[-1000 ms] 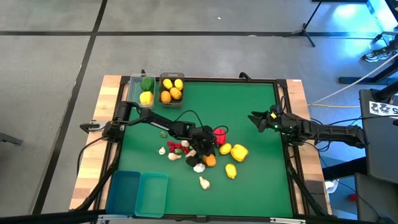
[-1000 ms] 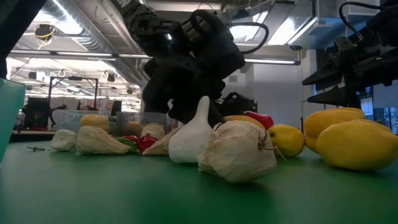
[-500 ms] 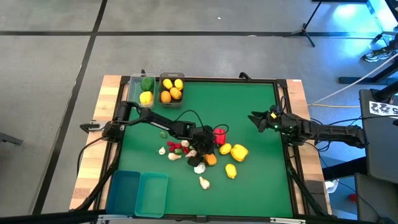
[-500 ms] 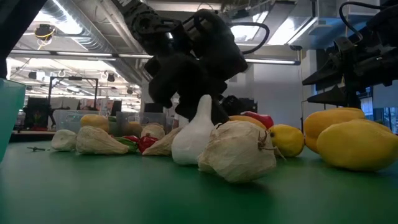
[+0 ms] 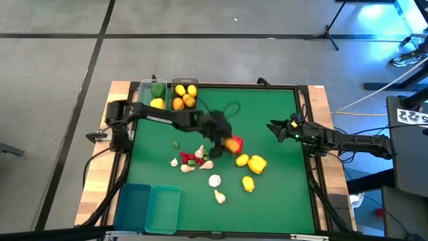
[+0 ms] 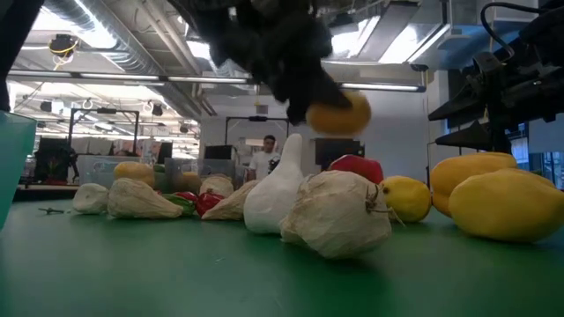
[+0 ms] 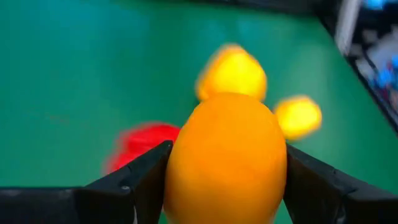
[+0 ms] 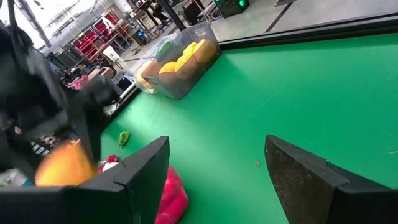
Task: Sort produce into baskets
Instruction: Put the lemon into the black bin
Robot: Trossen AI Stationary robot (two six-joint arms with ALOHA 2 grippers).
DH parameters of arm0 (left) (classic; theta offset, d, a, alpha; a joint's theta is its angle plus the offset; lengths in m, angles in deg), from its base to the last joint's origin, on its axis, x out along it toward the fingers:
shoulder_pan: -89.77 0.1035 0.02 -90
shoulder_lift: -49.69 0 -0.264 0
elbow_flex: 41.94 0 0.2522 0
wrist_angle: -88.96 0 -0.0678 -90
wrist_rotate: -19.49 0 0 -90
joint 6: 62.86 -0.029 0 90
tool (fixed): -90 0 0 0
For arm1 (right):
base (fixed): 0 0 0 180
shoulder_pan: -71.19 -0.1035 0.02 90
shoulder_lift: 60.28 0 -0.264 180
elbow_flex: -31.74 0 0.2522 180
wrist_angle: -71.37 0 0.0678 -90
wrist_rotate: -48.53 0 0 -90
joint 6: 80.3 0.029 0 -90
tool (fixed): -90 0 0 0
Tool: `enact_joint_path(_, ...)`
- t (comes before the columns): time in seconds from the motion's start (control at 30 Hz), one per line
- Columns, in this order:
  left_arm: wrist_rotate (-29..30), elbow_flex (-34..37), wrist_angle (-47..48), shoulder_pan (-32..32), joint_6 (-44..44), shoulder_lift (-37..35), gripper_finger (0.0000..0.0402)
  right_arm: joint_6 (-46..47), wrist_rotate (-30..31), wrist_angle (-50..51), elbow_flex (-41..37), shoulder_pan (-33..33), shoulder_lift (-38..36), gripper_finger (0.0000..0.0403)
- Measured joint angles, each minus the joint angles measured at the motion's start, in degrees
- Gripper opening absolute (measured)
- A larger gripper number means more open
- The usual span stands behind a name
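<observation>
While its two fingers pinched an orange (image 7: 227, 158) between them, the left gripper (image 5: 231, 143) hung above the green table (image 5: 267, 114), clear of the surface in the low view, near the middle of the mat. Just beside it lay a red pepper (image 6: 356, 167), and a little further toward the right arm sat yellow produce (image 5: 253, 163), lemons or small peppers, though the high view was too blurred there to tell which. Garlic bulbs (image 6: 339, 216) and small red and green chilies (image 5: 189, 158) were grouped on the mat left of its middle, with a couple of the bulbs a little nearer. Two clear baskets (image 5: 184, 96) stood side by side at the far left corner, one with oranges and lemons, the other with a green and a yellow piece. Two teal baskets (image 5: 152, 207) sat at the near left corner. The right gripper (image 8: 214, 171) waited at the right side of the table, fingers spread with nothing between them.
</observation>
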Motion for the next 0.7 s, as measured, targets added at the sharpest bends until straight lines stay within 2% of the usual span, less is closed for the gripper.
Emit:
enact_joint_path(0.1,3.41,-0.04,1.2,3.44,0.54,-4.54,0.0252,-0.02,0.0,-0.01,0.0,0.0,0.02,0.0261)
enact_joint_path(0.3,16.75,0.05,7.21,11.62,0.34,-13.71,0.0252,-0.07,0.0,-0.02,0.0,0.0,0.0,0.0261)
enact_joint_path(0.43,24.03,1.84,9.1,17.47,4.95,-17.31,0.0252,-0.13,-0.01,0.02,0.0,0.02,0.03,0.0261)
enact_joint_path(0.7,28.28,9.24,10.51,26.29,17.03,-17.82,0.0252,-0.17,-0.01,0.04,0.0,0.0,0.07,0.0261)
